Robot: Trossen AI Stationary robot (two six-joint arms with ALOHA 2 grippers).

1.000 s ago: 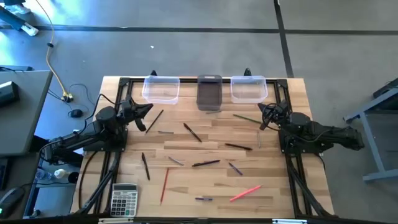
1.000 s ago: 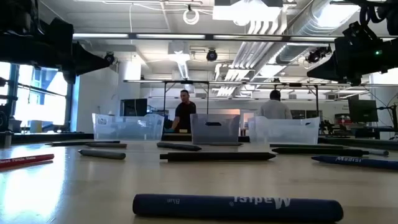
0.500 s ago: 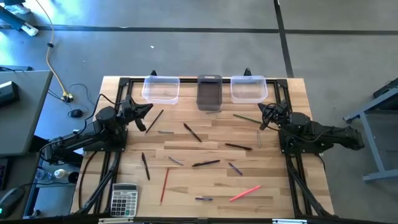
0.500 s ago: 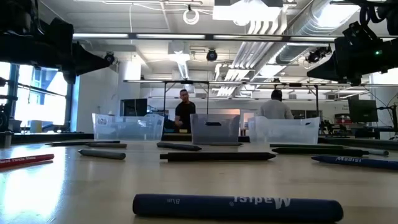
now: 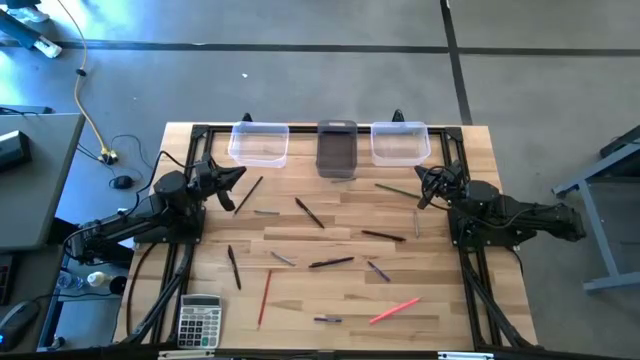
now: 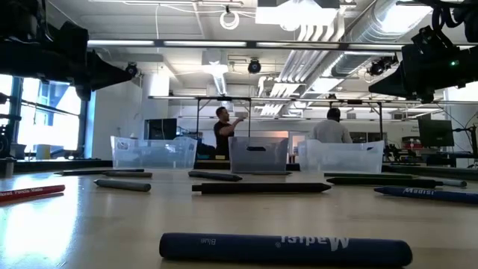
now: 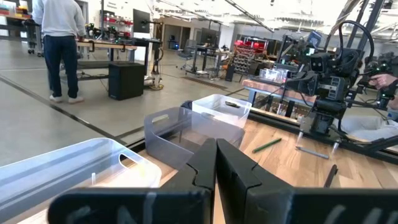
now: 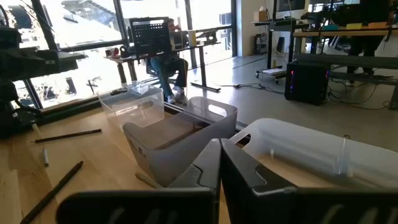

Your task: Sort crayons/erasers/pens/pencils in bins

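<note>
left gripper (image 5: 238, 174) clenched, empty, near the left clear bin (image 5: 259, 143); right gripper (image 5: 424, 184) clenched, empty, near the right clear bin (image 5: 400, 142); pens (image 5: 331, 263) scattered on table (image 5: 300, 310)

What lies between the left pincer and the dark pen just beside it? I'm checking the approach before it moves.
Nothing visible does. The left pincer hangs shut above bare wood, and the dark pen lies just beside it, apart from the other sticks. The left clear bin stands farther back.
</note>
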